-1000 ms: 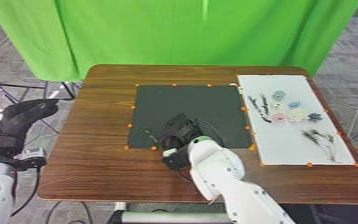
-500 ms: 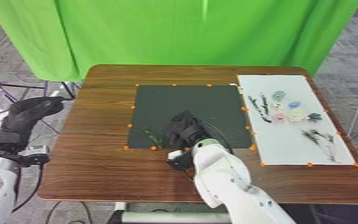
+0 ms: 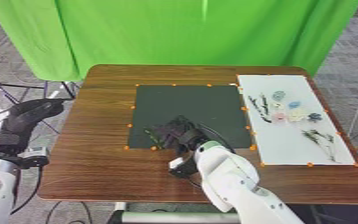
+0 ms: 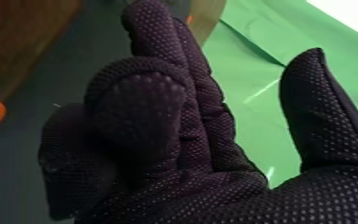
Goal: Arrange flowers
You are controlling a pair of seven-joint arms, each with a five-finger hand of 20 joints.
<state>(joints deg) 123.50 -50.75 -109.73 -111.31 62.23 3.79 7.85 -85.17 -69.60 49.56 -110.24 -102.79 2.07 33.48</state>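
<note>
"Checking the dark mat (image 3: 189, 100), how far are we?"
"Only beginning, I judge: one green sprig (image 3: 151, 135) lies there, beside my open, empty right hand (image 3: 182, 132). On white sheet (image 3: 282, 82), six flower heads (image 3: 297, 115), two dark twigs (image 3: 265, 107), seemingly two leafy stems (image 3: 318, 136) remain."
"And left hand (image 3: 29, 112)?"
"Relaxed, open, beside the surface (image 3: 91, 155)."

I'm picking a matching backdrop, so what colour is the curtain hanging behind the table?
The curtain is bright green, seen best in the head view.
</note>
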